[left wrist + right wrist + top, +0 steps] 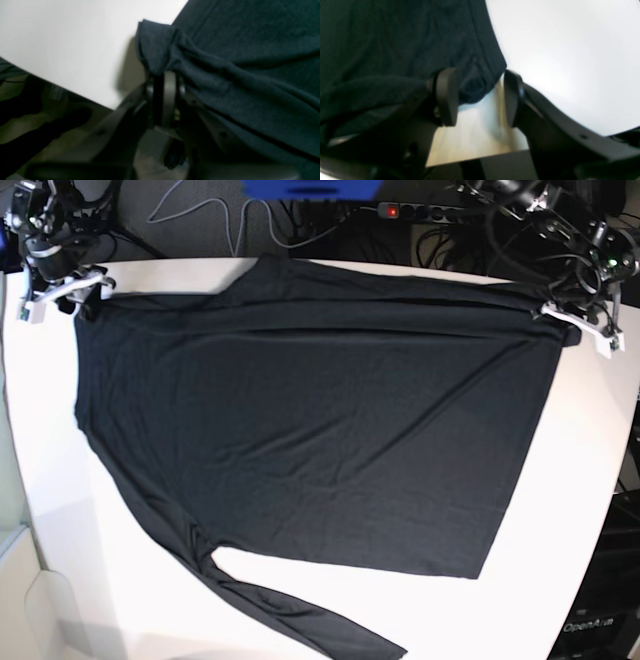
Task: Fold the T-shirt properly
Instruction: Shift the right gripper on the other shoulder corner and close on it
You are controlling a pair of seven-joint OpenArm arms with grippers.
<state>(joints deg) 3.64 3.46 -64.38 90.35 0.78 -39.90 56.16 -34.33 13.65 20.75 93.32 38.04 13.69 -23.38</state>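
t-shirt (310,420): spread flat across the white table (40,480), one sleeve trailing toward the near edge
left gripper (165,82): pinching a bunched shirt corner
right gripper (480,97): jaws apart around the shirt's edge

Even, bright overhead light is seen in the base view, with the white table (40,480) nearly washed out and few shadows cast. Both wrist views are soft; nearby parts are blurred, and the black shirt (320,420) is rendered almost without detail.
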